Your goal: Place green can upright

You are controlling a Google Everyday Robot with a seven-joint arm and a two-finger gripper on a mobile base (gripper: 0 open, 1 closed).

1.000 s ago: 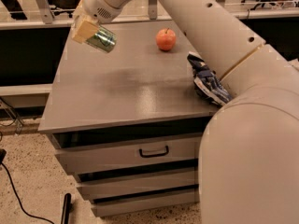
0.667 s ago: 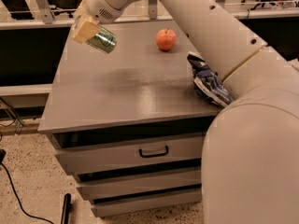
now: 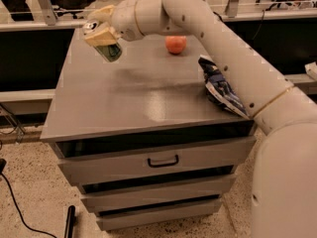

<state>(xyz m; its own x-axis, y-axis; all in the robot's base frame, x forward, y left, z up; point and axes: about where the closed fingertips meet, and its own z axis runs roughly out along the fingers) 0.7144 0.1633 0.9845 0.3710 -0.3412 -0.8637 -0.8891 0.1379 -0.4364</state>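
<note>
My gripper point(image 3: 101, 37) is at the far left of the grey cabinet top point(image 3: 124, 98), held above it. It is shut on the green can point(image 3: 111, 52), which hangs tilted from the fingers with one end pointing down and to the right, clear of the surface. The lower part of the can shows below the tan fingers point(image 3: 99, 33), and its silver top at their upper left. My white arm reaches in from the right across the back of the cabinet.
An orange-red apple point(image 3: 176, 44) sits at the back middle of the top. A blue and white chip bag point(image 3: 221, 89) lies at the right edge under my arm. Drawers point(image 3: 163, 160) face front. Black cables lie on the floor at left.
The gripper with the can has stayed in much the same spot; the can seems tilted slightly more downward.
</note>
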